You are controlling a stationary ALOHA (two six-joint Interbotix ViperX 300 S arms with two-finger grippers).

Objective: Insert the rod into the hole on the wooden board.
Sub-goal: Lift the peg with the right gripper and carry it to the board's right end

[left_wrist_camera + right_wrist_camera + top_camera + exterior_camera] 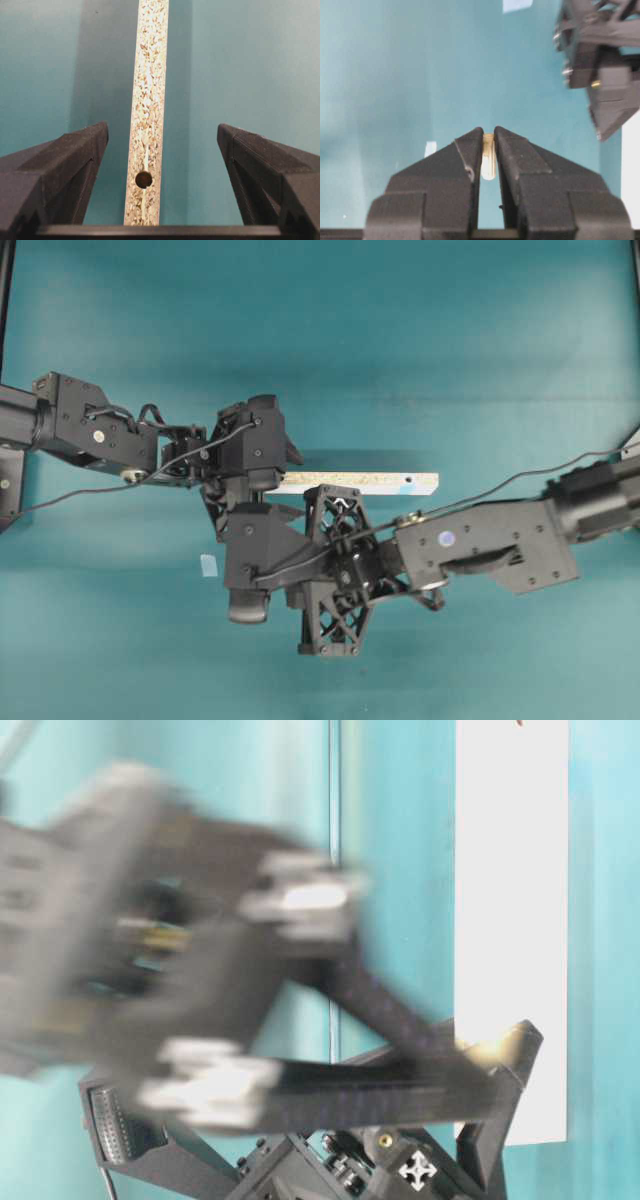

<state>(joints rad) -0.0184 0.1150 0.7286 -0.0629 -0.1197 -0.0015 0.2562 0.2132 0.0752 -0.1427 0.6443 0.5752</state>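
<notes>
The wooden board [365, 482] lies flat across the middle of the table. The hole [410, 480] with its light-blue mark is near the board's right end. My left gripper [288, 482] is open at the left end. In the left wrist view the left gripper [162, 127] straddles the speckled board [149, 90] with a gap on each side, and an unmarked dark hole [143, 179] shows there. My right gripper [488, 132] is shut on the rod [488, 157], a short cream peg held upright between the fingertips. It hovers just in front of the board's left end [240, 552].
Small pale-blue tape squares [430, 148] [517, 5] lie on the teal table, one also in the overhead view [208, 564]. In the right wrist view the left arm [600, 65] sits close to the upper right of the right gripper. The table-level view is blurred by a near arm [200, 980].
</notes>
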